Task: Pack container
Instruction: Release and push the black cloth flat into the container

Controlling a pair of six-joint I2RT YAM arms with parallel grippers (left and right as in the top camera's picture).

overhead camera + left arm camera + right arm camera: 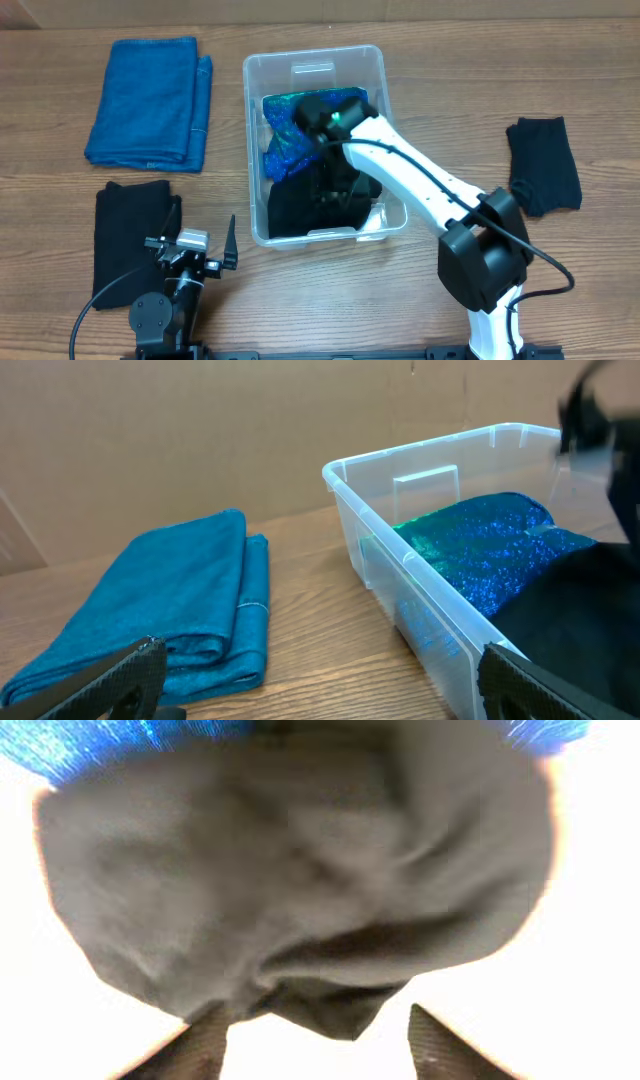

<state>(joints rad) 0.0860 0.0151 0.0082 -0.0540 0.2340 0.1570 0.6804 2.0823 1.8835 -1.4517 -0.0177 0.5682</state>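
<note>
The clear plastic container (252,150) stands at the table's middle and shows at the right of the left wrist view (430,610). Inside lie a glittery blue-green cloth (290,135) (480,550) and a black cloth (300,210) (300,870). My right gripper (315,1045) reaches down into the container and is open, its fingers apart just above the black cloth, which lies loose below. My left gripper (320,680) is open and empty, over the table's front left, in front of the folded blue towel.
A folded blue towel (150,100) (170,610) lies at the back left. A black cloth (130,235) lies at the front left beside my left arm. Another black cloth (545,165) lies at the right. A cardboard wall (200,430) stands behind.
</note>
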